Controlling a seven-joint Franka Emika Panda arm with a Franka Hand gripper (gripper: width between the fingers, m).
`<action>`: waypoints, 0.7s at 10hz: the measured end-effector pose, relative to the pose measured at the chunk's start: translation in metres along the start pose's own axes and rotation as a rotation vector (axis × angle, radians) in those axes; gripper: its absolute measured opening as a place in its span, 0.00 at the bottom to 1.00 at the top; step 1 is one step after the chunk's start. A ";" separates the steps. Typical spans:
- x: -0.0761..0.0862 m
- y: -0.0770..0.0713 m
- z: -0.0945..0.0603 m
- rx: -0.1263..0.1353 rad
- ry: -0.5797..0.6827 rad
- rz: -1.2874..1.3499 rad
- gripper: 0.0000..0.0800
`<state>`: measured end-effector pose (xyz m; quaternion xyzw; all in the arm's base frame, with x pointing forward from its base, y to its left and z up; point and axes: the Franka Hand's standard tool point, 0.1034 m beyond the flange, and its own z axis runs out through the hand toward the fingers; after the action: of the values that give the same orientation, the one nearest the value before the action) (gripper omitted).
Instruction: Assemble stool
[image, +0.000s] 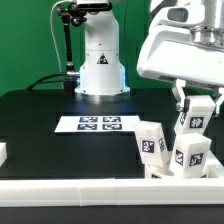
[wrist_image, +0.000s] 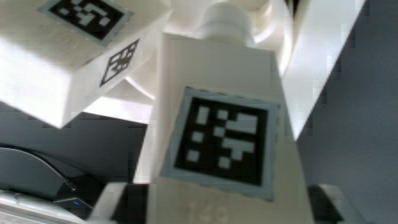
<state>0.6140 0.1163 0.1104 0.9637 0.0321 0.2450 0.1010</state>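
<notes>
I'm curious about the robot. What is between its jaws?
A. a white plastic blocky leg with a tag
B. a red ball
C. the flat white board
A: the wrist view shows the white plastic blocky leg wedged between the jaws.

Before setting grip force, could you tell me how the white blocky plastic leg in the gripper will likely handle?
The white blocky plastic leg looks rigid, probably won't flex in the gripper. Its smooth flat faces may slip; tall and narrow, it could tip if stood.
</notes>
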 end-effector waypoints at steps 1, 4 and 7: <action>0.000 0.000 0.001 -0.001 -0.001 -0.001 0.41; -0.005 -0.004 0.006 -0.006 -0.008 -0.013 0.41; -0.008 -0.004 0.009 -0.009 -0.013 -0.018 0.41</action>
<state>0.6111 0.1181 0.0981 0.9645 0.0391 0.2381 0.1076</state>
